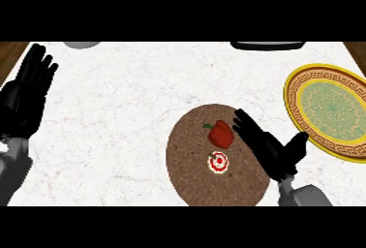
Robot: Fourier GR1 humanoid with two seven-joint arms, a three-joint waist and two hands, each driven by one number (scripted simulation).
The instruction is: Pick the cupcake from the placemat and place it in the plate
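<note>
A small cupcake (218,162) with white and red topping sits on the round brown placemat (193,179) near the counter's front middle. Just behind it on the mat lies a red bell pepper (221,133). My right hand (270,147) hovers open over the mat's right side, fingers straight and pointing up-left, close to the cupcake's right but apart from it. The yellow-rimmed plate (295,104) with a green patterned centre lies at the right edge. My left hand (27,92) rests open at the far left, fingers up.
A grey rounded object (82,44) shows at the back left edge and a dark one (268,46) at the back right. Brown wood shows past the white marble counter's (121,121) upper corners.
</note>
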